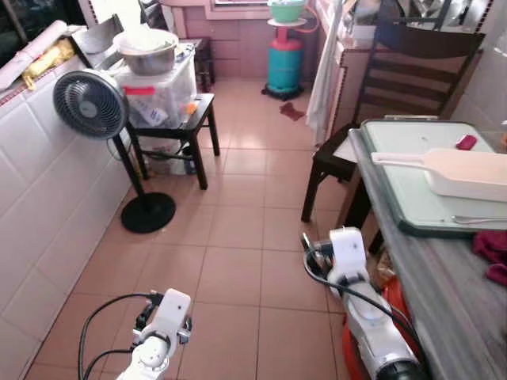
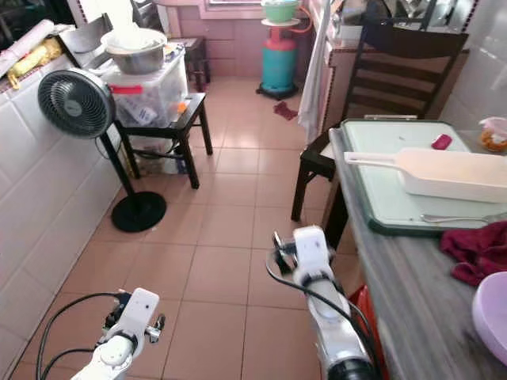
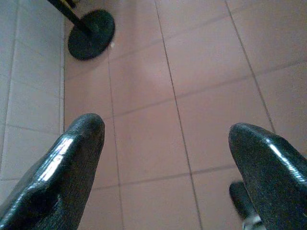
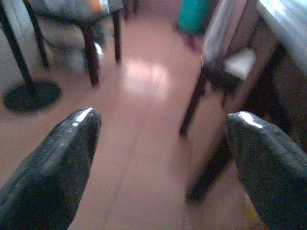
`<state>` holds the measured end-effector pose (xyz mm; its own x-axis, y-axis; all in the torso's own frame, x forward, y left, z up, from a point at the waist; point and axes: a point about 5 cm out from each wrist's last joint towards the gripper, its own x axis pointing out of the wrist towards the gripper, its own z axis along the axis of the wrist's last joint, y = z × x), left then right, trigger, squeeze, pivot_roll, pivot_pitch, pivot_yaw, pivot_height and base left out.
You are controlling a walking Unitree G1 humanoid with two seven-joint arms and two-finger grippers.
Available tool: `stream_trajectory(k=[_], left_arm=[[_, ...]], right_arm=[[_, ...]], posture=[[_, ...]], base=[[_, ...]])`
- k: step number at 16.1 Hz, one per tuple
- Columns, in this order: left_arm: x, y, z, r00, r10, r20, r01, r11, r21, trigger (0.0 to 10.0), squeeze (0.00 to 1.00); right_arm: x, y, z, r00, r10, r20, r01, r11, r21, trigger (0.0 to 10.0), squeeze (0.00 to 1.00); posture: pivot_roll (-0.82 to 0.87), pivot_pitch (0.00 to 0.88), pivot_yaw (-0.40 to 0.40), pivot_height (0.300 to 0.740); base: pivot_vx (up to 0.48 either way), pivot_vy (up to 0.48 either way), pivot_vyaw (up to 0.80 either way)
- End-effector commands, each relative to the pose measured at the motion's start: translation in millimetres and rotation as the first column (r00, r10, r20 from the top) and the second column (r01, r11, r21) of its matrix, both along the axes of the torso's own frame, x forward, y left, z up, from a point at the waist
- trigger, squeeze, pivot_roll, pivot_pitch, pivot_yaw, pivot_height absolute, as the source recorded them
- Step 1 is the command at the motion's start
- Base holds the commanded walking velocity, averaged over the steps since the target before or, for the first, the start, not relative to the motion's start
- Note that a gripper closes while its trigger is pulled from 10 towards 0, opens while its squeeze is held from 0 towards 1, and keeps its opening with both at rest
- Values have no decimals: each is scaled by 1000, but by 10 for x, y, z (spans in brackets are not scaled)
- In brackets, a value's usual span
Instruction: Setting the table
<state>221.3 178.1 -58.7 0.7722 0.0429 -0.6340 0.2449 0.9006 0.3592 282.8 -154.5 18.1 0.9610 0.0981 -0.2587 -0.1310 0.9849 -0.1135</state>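
The left gripper hangs low over the pink tiled floor, jaws spread wide and holding nothing; ahead of it and further left stands a grey pedestal fan on its round black base. The right gripper, jaws equally spread and empty, is lifted a little higher and sits nearer the work. Ahead of it and off to its right runs the grey stone counter, carrying a pale green tray. On that tray lies a long cream rectangular dish with a flat handle, its long axis running across the counter, handle end towards the robot's left. I'd judge the right arm the one to reach. A dark wooden chair stands beyond, against the counter's end.
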Motion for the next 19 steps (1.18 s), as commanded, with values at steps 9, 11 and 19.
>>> stream_trajectory(k=[9, 11, 19], left_arm=[[-137, -4, -109, 989, -93, -113, 101, 993, 62, 10000, 0], [-187, 21, -137, 986, -95, -135, 105, 992, 74, 10000, 0], [-257, 80, -177, 973, -130, -189, 157, 979, 133, 10000, 0]], right_arm=[[-484, -119, -638, 948, -15, -318, -7, 998, -67, 10000, 0], [-557, -152, -701, 933, -10, -359, -25, 995, -95, 10000, 0], [-722, -126, -866, 861, -66, -505, 54, 998, -38, 10000, 0]], posture=[[-45, 0, 57, 740], [-48, 0, 64, 740], [-47, 0, 69, 740]], base=[[0, 341, 0], [0, 338, 0], [0, 354, 0]])
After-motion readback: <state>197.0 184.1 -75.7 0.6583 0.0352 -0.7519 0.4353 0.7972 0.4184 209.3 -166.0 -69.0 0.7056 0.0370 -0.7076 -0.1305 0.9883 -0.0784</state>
